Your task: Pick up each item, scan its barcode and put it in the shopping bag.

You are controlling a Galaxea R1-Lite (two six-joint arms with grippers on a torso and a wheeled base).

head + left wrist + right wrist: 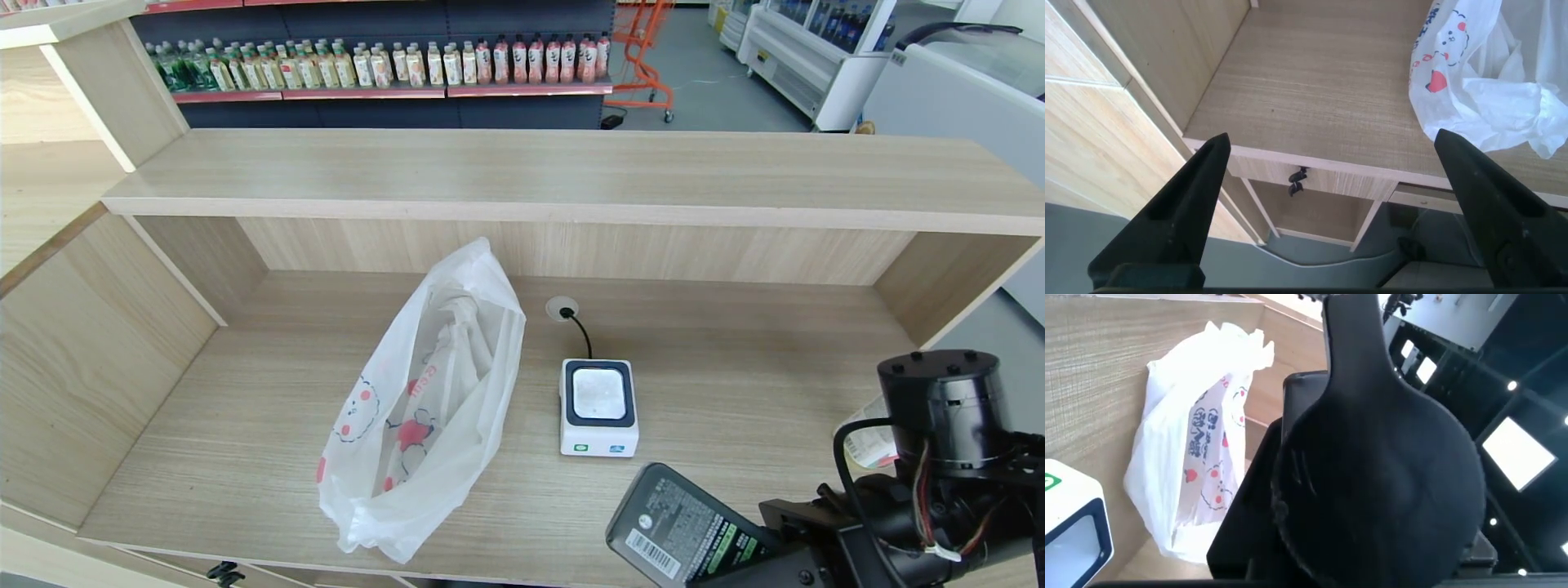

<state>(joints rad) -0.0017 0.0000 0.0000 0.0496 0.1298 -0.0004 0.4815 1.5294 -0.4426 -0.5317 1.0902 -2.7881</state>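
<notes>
Lying left of centre in the head view, the bag [424, 392] is seen on the table [735, 367] beside the scanner [598, 406]. At lower right, a dark pouch [678, 523] is clamped by the right gripper [771, 555]; the left gripper [1331, 212] is held spread, grasping nothing.

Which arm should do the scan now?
Right. The right gripper holds the dark packet just near-right of the scanner; the left gripper is open and empty at the counter's front edge, to the left of the shopping bag.
</notes>
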